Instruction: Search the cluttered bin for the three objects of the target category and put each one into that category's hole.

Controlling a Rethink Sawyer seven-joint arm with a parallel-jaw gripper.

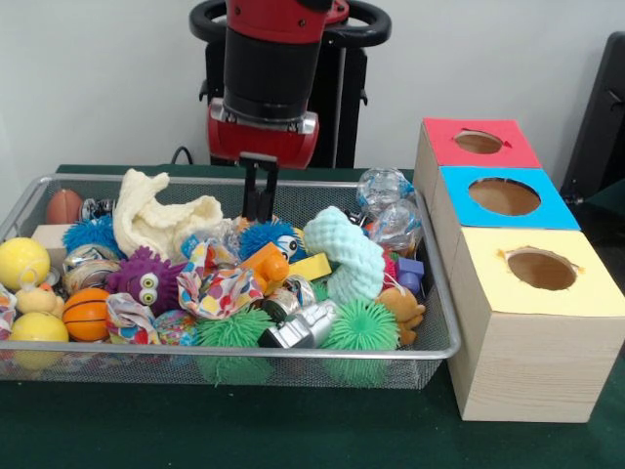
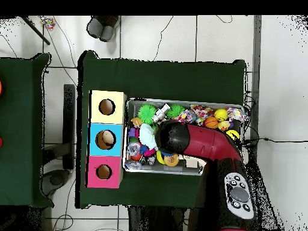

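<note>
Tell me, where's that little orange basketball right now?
In the front view the basketball sits near the bin's left end, below the purple googly-eyed toy and right of a yellow ball.

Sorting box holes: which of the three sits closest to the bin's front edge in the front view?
The hole in the yellow-topped box. It is nearest the camera; the blue box comes next, and the red box is farthest back.

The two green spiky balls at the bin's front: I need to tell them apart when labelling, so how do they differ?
The left green ball sits beside the silver toy's left end; the right green ball sits at its right end, next to the brown teddy. The left green ball looks wider and flatter; the right green ball looks rounder. Both are bright green, spiky, and rest against the bin's front wall.
</note>
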